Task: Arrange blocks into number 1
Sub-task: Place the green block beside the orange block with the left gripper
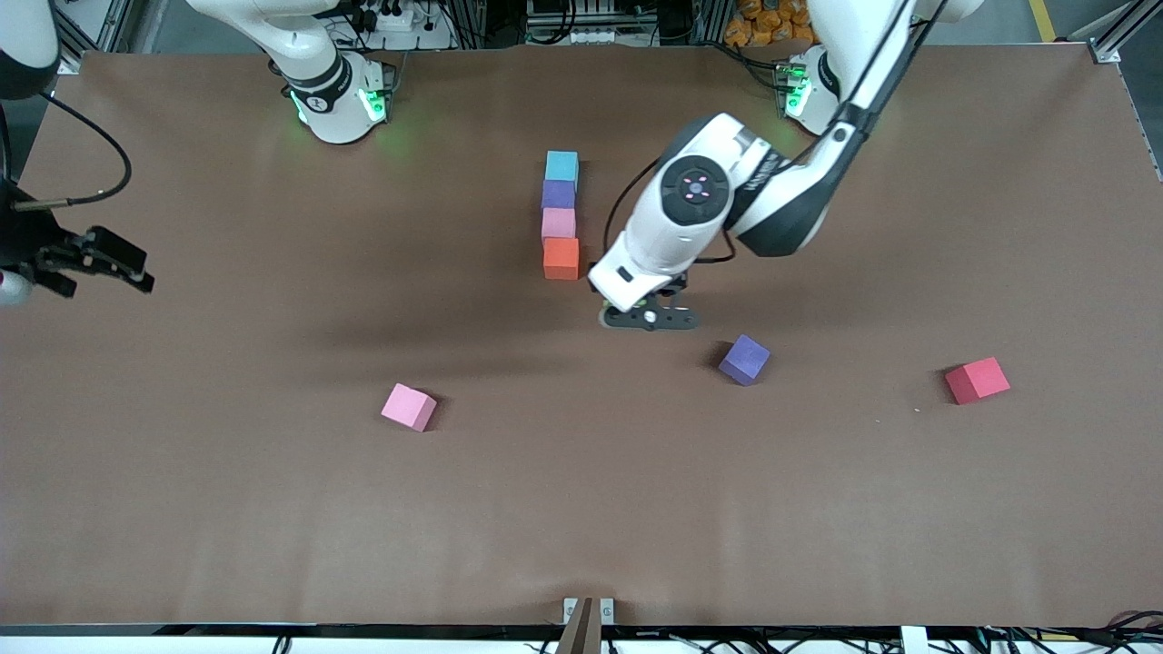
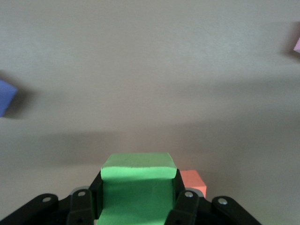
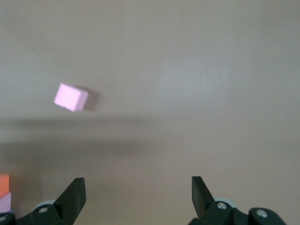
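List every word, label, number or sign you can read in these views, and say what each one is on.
None can be read.
A dark vertical marking on the left arm's white link is too small to read.
The foam cubes carry no print, including the green foam cube in the left end effector.

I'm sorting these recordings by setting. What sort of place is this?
Most likely a robotics lab bench: two arms are mounted at a table under a plain brown cover, cables and power strips run along its edge, and only foam blocks lie on it.
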Robot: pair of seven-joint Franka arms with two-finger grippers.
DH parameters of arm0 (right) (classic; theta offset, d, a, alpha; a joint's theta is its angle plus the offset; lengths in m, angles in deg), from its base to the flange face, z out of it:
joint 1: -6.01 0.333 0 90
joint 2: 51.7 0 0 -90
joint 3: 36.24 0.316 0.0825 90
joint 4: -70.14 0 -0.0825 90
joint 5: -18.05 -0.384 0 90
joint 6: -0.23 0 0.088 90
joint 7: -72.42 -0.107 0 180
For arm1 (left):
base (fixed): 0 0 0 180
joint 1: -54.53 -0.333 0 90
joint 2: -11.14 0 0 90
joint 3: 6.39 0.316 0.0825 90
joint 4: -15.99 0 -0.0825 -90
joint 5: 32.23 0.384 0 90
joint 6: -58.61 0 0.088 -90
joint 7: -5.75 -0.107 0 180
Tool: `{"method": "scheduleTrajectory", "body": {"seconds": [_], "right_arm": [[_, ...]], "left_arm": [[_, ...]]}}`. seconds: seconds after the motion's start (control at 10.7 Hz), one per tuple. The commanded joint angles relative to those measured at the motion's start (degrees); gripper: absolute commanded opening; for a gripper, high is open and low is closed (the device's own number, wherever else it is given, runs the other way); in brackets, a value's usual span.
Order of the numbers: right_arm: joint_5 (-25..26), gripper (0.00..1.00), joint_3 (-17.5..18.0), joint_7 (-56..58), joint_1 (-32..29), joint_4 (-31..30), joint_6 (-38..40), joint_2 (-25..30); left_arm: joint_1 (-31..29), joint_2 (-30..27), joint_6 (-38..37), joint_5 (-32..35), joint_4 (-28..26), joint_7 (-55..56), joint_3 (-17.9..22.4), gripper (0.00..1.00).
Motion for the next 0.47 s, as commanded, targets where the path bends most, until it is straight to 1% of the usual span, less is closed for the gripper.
{"method": "scheduleTrajectory", "body": {"seconds": [0.0, 0.19, 0.37], "right_arm": [[0.7, 1.0, 0.96, 3.58, -3.39, -0.12, 4.0, 1.73], [1.32, 1.0, 0.78, 2.97, -0.94, -0.03, 3.66, 4.09], [2.37, 1.0, -0.54, 0.44, 2.58, 0.84, 3.48, 4.9]], "left_arm": [[7.8, 3.51, 3.86, 0.12, 1.66, 1.03, 6.83, 0.0], [15.44, 6.32, 6.77, -0.31, 1.67, 1.11, 13.77, 0.0], [19.15, 7.9, 8.26, -2.41, 1.93, 0.76, 17.57, 0.0]]}}
